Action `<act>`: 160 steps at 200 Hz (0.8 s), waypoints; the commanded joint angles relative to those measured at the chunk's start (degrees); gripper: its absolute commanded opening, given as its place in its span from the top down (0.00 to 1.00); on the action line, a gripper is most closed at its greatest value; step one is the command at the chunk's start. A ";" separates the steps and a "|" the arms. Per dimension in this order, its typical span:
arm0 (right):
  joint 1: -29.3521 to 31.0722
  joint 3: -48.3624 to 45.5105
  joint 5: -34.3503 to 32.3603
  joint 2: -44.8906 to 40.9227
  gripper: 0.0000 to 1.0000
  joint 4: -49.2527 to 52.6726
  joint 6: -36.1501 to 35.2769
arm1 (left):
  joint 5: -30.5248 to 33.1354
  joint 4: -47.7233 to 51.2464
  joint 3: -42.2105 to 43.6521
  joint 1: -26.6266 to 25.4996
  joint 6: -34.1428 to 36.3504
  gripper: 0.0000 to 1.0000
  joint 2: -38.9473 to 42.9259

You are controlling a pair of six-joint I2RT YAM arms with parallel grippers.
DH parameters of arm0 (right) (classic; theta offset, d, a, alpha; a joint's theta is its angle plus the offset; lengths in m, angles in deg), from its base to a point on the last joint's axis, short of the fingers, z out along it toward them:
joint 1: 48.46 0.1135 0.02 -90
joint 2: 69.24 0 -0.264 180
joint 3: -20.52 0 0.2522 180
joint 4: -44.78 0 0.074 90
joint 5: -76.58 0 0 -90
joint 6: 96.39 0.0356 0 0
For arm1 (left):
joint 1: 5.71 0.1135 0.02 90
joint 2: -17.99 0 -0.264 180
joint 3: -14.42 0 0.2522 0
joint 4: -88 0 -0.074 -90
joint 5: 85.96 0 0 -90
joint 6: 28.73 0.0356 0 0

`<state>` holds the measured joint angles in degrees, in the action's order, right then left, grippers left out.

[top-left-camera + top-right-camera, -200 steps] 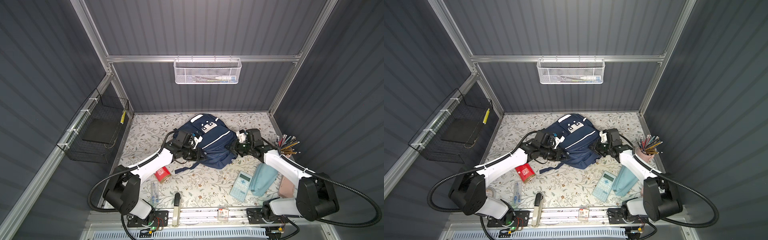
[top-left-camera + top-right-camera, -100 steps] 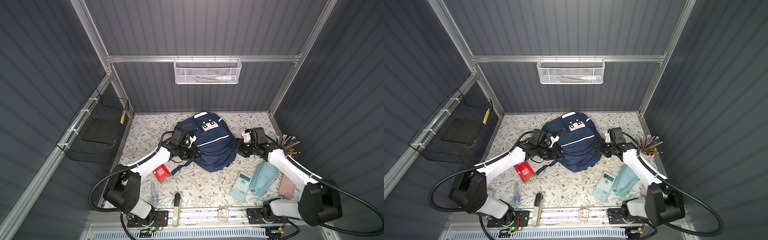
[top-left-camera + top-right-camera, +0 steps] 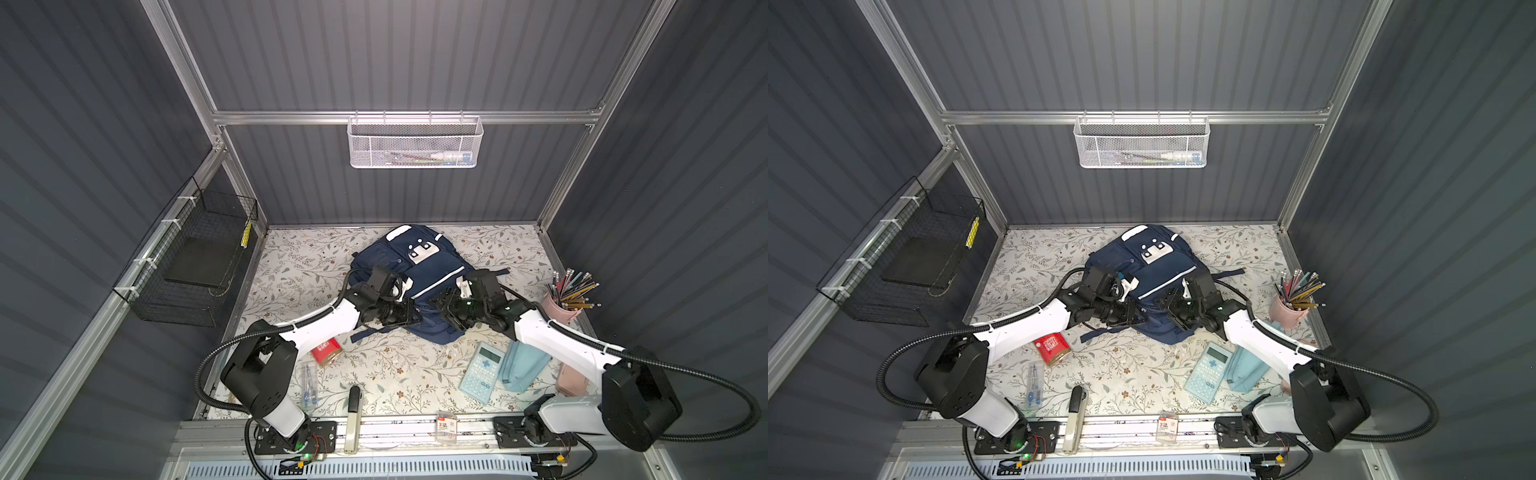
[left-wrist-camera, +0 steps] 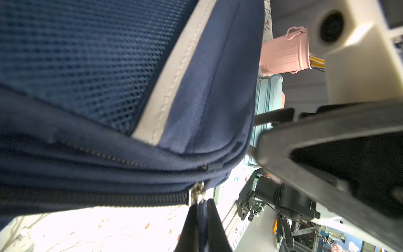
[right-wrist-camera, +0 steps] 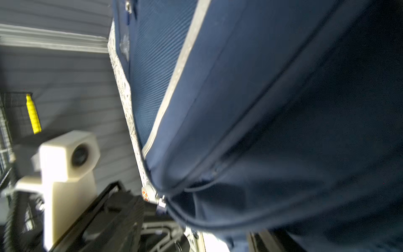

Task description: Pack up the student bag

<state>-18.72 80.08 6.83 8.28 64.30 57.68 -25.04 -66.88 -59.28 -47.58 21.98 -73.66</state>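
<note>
While both top views show the student bag (image 3: 432,266) lying flat on the floral mat (image 3: 299,266), toward 12 o'clock of its middle, with the left gripper (image 3: 411,321) at the bag's 7 o'clock edge and the right gripper (image 3: 444,306) at its 5 o'clock edge, neither shows how the jaws stand. Only the left wrist view settles that: the left gripper's two dark fingers (image 4: 189,227) are pinched tight on the navy tab of a zip pull (image 4: 198,192). That same view catches the right gripper side-on, its jaws seemingly parted, just beside the fabric. From the right wrist, blurred navy cloth and a white stripe (image 5: 174,87) fill about two thirds of the view. A pink pencil cup (image 3: 559,311) stands at 3 o'clock of the bag, a calculator (image 3: 482,372) and a light-blue pouch (image 3: 521,365) at 5 o'clock, a red tin (image 3: 327,352) at 7 o'clock
</note>
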 commanded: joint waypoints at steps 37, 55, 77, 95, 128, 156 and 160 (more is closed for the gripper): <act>-0.83 -2.32 -2.17 5.57 0.63 -8.43 2.07 | 0.74 -6.10 -0.59 -4.39 -4.01 1.00 1.58; -1.71 -2.56 -2.66 5.19 0.99 -7.51 0.29 | 2.23 -3.81 -0.19 -4.45 -2.45 1.00 2.53; -2.05 0.73 -3.78 3.71 1.00 -0.26 -5.71 | 5.14 1.34 0.14 -3.10 0.34 1.00 2.88; -3.39 2.84 -2.16 3.70 1.00 4.21 -10.65 | 2.75 1.52 2.31 1.05 0.81 1.00 3.71; -8.28 2.68 6.66 4.11 1.00 3.28 -15.30 | 4.62 7.39 2.65 8.13 5.64 1.00 5.99; -8.48 6.22 8.04 5.34 1.00 6.98 -21.14 | 2.50 6.94 3.66 13.55 7.05 1.00 5.12; -8.48 6.58 8.29 5.44 1.00 7.12 -21.81 | 2.55 6.97 3.62 14.15 7.31 1.00 4.75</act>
<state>-24.87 84.25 14.90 12.98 64.83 45.31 -25.89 -65.77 -57.27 -39.69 26.07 -70.08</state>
